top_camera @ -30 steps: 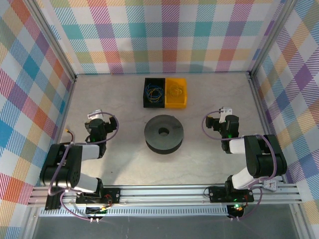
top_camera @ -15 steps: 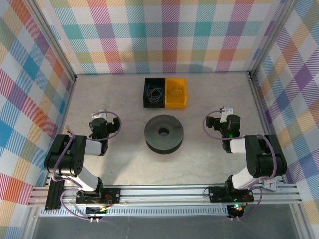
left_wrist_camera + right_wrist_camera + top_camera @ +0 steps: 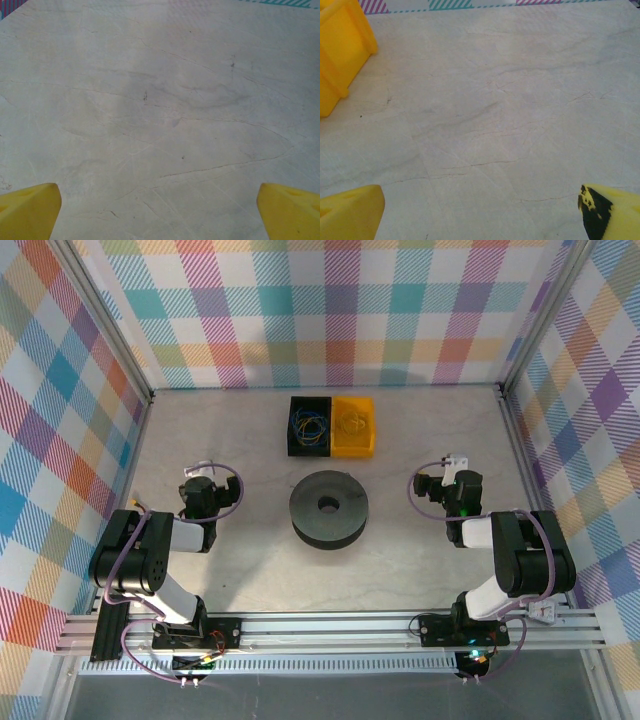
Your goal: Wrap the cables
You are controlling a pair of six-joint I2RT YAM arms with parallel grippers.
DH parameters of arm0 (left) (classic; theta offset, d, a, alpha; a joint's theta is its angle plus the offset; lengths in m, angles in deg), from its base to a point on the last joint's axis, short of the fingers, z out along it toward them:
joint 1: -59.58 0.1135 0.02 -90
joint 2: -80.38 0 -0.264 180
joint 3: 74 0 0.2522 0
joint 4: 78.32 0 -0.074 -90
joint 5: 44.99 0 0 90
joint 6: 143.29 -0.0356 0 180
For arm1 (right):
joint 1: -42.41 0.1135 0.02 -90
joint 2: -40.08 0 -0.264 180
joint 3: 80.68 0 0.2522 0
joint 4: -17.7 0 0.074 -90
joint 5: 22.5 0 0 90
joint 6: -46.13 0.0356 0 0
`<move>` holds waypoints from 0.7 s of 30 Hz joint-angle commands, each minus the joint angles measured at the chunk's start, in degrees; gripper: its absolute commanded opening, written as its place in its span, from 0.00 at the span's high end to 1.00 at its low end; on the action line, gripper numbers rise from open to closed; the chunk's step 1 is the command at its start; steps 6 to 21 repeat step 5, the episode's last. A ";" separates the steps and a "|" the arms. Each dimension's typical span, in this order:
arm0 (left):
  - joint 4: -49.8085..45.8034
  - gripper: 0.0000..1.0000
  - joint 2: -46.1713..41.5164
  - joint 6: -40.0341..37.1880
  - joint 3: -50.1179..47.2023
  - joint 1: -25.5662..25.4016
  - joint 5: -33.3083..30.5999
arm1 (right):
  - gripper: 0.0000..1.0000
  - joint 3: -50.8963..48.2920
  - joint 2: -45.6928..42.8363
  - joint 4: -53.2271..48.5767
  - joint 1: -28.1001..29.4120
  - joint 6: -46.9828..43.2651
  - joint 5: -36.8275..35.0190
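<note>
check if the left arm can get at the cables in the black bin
Probably yes: the left gripper is open and empty, the cables lie uncovered in the open-topped black bin, and the spool sits off to the side of the path. Whether the arm stretches that far is uncertain.

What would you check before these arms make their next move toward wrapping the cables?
1. Left tool open and empty: ok, its yellow fingers stand wide apart over bare table.
2. Right tool open and empty: ok, same stance.
3. Cables located: ok, coiled in the black bin at the far side.
4. Black spool in place: ok, lying flat between the two arms.
5. Cables free of tangles: cannot tell, too small to judge.
6. Yellow bin contents: cannot tell.
</note>
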 commanded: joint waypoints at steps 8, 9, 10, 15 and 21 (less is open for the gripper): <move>2.38 0.00 -0.27 -1.19 0.90 -0.38 0.15 | 0.01 1.14 -0.09 1.58 -0.39 0.65 1.19; 2.38 0.00 -0.27 -1.19 0.90 -0.38 0.15 | 0.01 1.14 -0.09 1.58 -0.39 0.65 1.19; 2.38 0.00 -0.27 -1.19 0.90 -0.38 0.15 | 0.01 1.14 -0.09 1.58 -0.39 0.65 1.19; 2.38 0.00 -0.27 -1.19 0.90 -0.38 0.15 | 0.01 1.14 -0.09 1.58 -0.39 0.65 1.19; 2.38 0.00 -0.27 -1.19 0.90 -0.38 0.15 | 0.01 1.14 -0.09 1.58 -0.39 0.65 1.19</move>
